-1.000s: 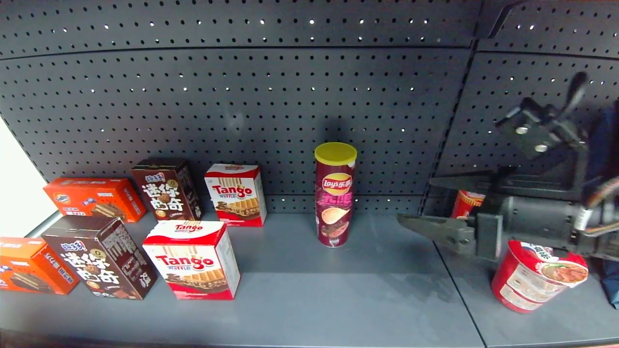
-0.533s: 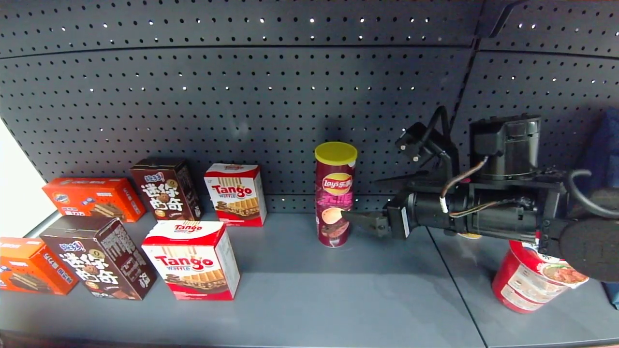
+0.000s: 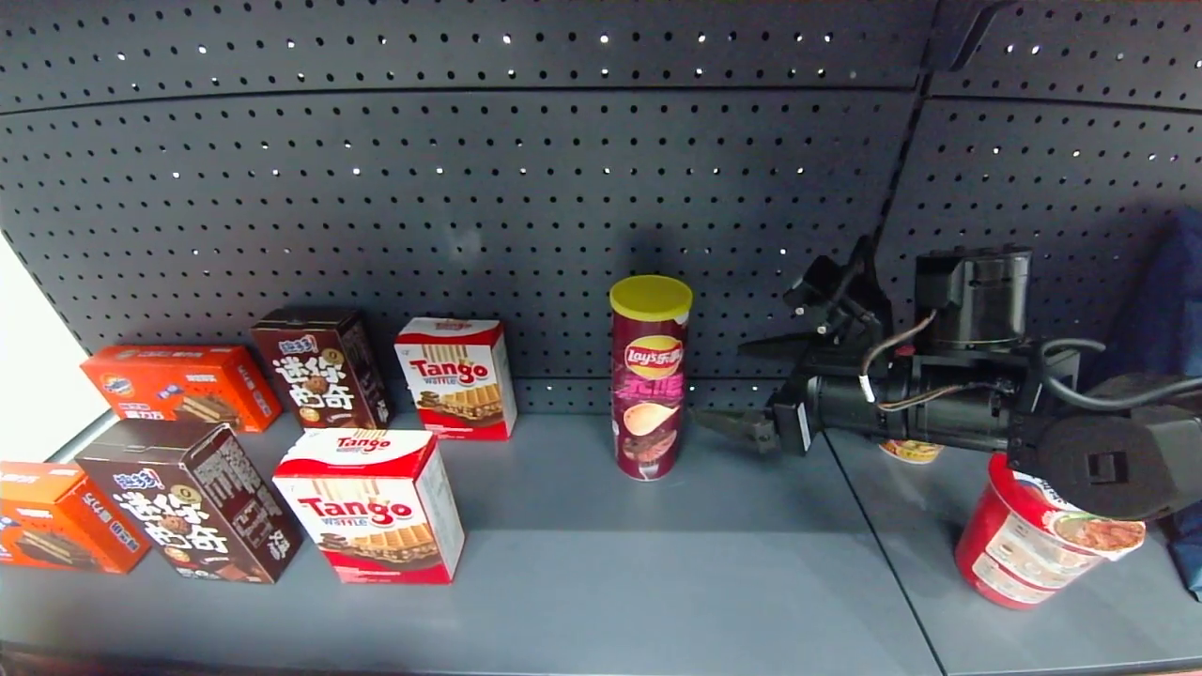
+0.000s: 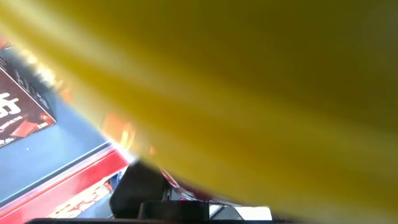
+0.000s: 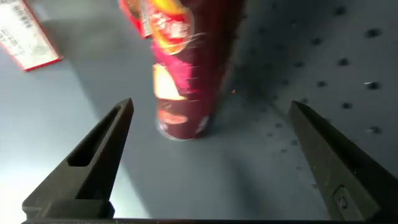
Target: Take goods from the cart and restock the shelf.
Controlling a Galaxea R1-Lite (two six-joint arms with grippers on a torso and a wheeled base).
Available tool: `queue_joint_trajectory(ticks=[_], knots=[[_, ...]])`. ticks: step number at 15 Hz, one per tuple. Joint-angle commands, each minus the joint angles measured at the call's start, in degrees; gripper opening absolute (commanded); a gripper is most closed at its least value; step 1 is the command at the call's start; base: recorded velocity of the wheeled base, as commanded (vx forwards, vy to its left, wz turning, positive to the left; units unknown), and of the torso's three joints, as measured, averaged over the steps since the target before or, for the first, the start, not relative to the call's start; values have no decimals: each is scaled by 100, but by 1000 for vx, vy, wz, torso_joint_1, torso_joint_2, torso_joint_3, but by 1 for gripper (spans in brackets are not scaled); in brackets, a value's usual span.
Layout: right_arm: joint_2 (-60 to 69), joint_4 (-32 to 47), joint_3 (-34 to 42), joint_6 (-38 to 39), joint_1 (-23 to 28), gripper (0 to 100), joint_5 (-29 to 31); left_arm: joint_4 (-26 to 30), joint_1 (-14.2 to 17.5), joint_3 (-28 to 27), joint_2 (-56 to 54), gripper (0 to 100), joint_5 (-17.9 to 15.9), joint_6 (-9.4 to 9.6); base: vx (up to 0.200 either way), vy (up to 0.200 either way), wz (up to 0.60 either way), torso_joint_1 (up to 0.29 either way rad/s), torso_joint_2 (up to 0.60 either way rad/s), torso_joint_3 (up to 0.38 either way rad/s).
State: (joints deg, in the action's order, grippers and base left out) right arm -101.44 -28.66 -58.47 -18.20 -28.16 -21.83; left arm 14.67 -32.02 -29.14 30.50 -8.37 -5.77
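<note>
Now; right pincer (image 3: 723,385) spread beside chips can (image 3: 651,394); noodle cup (image 3: 1024,549) nearby

A tall maroon chips can (image 3: 651,380) with a yellow lid (image 3: 651,297) stands upright near the middle of the grey shelf (image 3: 601,582), toward its far side and apart from the other goods. To its left, snack boxes sit in two rows. The far row holds a far orange box (image 3: 180,385), a far chocolate box (image 3: 322,368) in dark brown and a far wafer box (image 3: 457,377) in red and white. The near row holds a near orange box (image 3: 56,516) at the left edge, a near chocolate box (image 3: 192,502) turned at an angle, and a near wafer box (image 3: 376,507). On the shelf's right section, a red noodle cup (image 3: 1038,535) with a printed lid sits toward the near edge.
</note>
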Motion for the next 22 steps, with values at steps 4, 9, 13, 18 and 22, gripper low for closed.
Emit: queue_joint_trajectory(ticks=[4, 9, 13, 18, 22], knots=[[-429, -729, 2, 27, 74, 100, -673, 1, 30, 207, -185, 0, 11, -3, 0, 0, 0, 0, 0, 0], [-948, -966, -341, 36, 109, 100, -1060, 1, 74, 224, -264, 0, 11, -3, 0, 0, 0, 0, 0, 0], [-1133, -1045, -402, 53, 47, 100, -1253, 1, 74, 374, -264, 0, 20, -21, 0, 0, 0, 0, 0, 0], [-1335, -1054, -438, 71, 47, 100, -1306, 1, 74, 400, -264, 0, 20, -21, 0, 0, 0, 0, 0, 0], [-1774, -1054, -807, 97, -58, 100, -1332, 72, 91, 417, -369, 0, 38, -144, 0, 0, 0, 0, 0, 0]])
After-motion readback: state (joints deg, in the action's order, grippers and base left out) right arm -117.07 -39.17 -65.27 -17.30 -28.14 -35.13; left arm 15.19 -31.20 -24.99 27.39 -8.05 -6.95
